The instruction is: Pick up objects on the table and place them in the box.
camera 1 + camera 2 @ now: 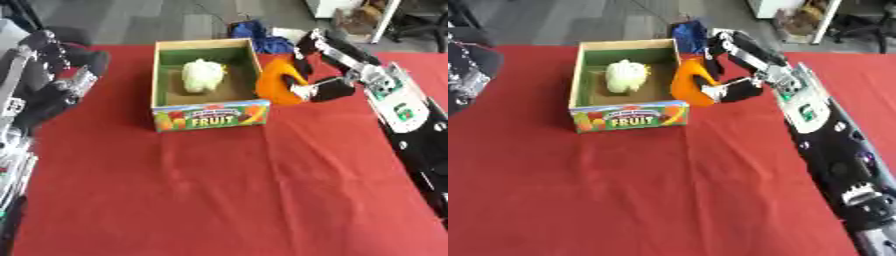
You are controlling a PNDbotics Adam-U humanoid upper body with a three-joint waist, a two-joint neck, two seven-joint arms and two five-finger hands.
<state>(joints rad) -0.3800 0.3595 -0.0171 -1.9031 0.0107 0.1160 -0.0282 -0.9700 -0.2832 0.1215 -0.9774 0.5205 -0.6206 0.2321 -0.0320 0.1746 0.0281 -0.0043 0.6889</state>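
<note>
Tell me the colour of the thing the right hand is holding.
Orange. The object in the right hand shows best in the left eye view.

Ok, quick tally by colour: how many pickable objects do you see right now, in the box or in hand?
Pale yellow-green: 1, the object in the box
Orange: 1, the object held in the right hand, beside the box
Total: 2

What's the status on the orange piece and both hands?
Right robot hand shut on orange object, held beside the fruit box right wall. Left robot hand idle at left edge. Pale yellow-green item in box. Nothing blocking.
</note>
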